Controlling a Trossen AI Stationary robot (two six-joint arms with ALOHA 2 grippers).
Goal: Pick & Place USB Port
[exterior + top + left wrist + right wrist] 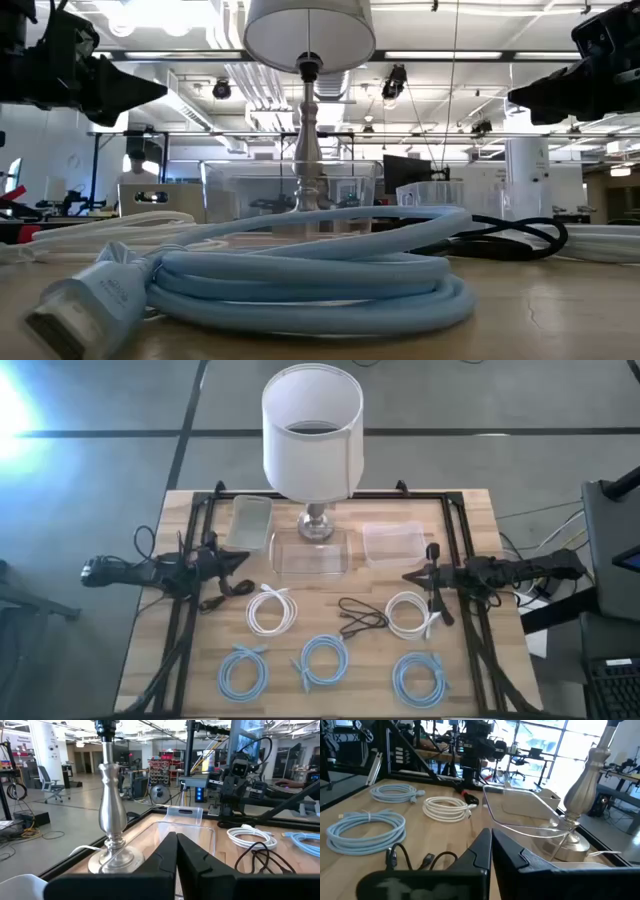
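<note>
Several coiled cables lie flat on the wooden table: two white coils (271, 608) (410, 613), a loose black cable (360, 617) between them, and three light blue coils (244, 670) (323, 660) (419, 678) along the near edge. In the low view the middle blue coil (300, 275) fills the foreground, its plug (85, 305) pointing near. My left gripper (245, 558) (176, 836) hangs shut above the table's left side, pointing level toward the centre. My right gripper (405, 575) (490, 831) hangs shut at the right side, facing it. Neither holds anything.
A lamp (312, 440) with a white shade stands at the far middle, its silver base (317, 525) by a clear tray (310, 553). Two more clear containers (250, 520) (393, 544) flank it. A black frame (186, 560) runs along the table's left, right and far sides.
</note>
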